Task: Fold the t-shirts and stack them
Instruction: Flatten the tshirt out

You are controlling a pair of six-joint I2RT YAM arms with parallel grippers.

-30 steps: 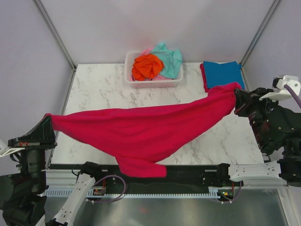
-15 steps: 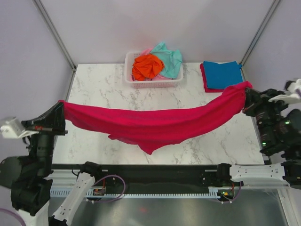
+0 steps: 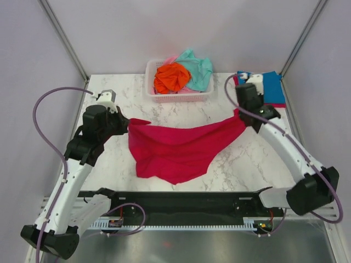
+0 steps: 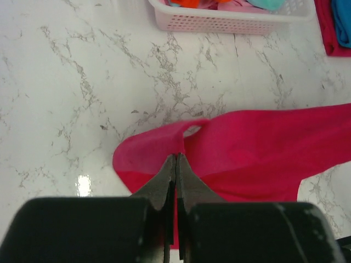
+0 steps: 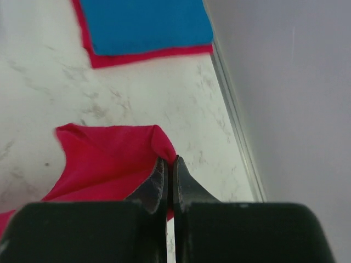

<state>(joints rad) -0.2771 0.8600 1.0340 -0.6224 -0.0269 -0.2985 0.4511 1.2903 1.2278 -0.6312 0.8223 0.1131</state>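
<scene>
A crimson red t-shirt (image 3: 175,148) hangs stretched between my two grippers over the middle of the marble table, its lower part sagging onto the surface. My left gripper (image 3: 127,124) is shut on its left end (image 4: 181,137). My right gripper (image 3: 239,113) is shut on its right end (image 5: 159,142). A folded blue t-shirt (image 3: 269,82) lies on a red one at the back right, also seen in the right wrist view (image 5: 145,24). Orange (image 3: 171,76), mint-teal (image 3: 197,68) and pink t-shirts sit crumpled in the basket.
The white slatted basket (image 3: 178,97) stands at the back centre of the table, its front wall (image 4: 230,22) showing in the left wrist view. The enclosure's right wall and table edge (image 5: 236,120) run close beside my right gripper. The black rail (image 3: 181,200) crosses the near edge.
Both arms have swung in from the table's sides toward the back and closer together. The red shirt, once pulled taut and wide, now sags with its lower part on the table.
</scene>
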